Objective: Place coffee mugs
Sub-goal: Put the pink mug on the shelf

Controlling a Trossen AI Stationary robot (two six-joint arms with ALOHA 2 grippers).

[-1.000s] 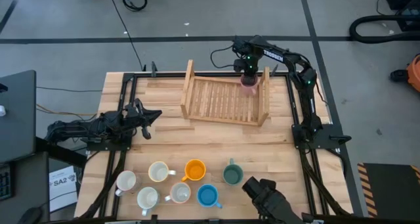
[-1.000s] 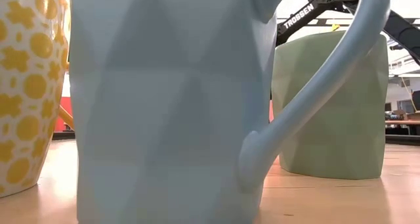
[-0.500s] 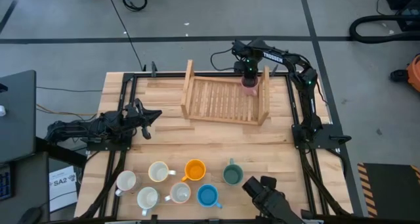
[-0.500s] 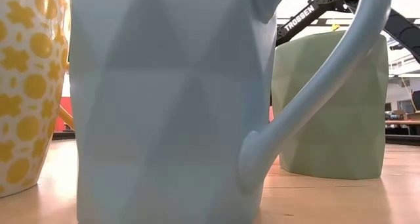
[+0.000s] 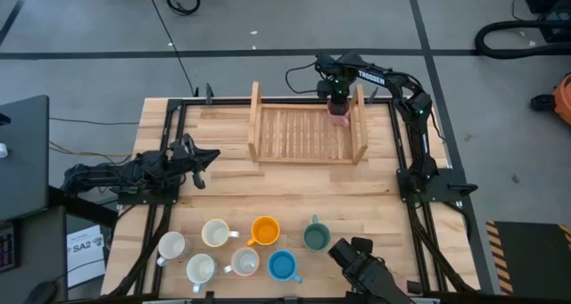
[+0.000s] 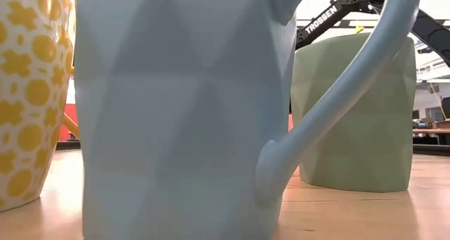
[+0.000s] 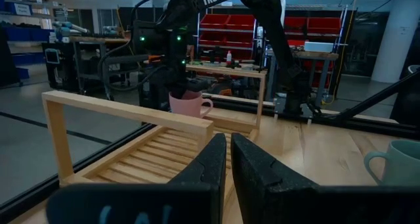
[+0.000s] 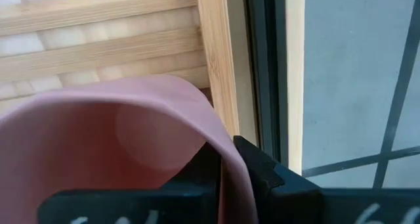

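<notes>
Pink mug (image 5: 338, 119), probably rigid, glossy and chip-prone ceramic, is sitting at the wooden rack's (image 5: 303, 133) far right corner, the right gripper (image 5: 338, 97) pinching its rim wall, while the left gripper (image 7: 227, 159) is idling nearly closed.

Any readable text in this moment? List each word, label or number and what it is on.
"TROSSEN" on the right arm's link; it shows again in the high view and in the left wrist view.
"SA3" on a paper sheet lying off the table's left edge; the smaller print under it is too small to read.
No text on the mugs or the wooden rack.
</notes>
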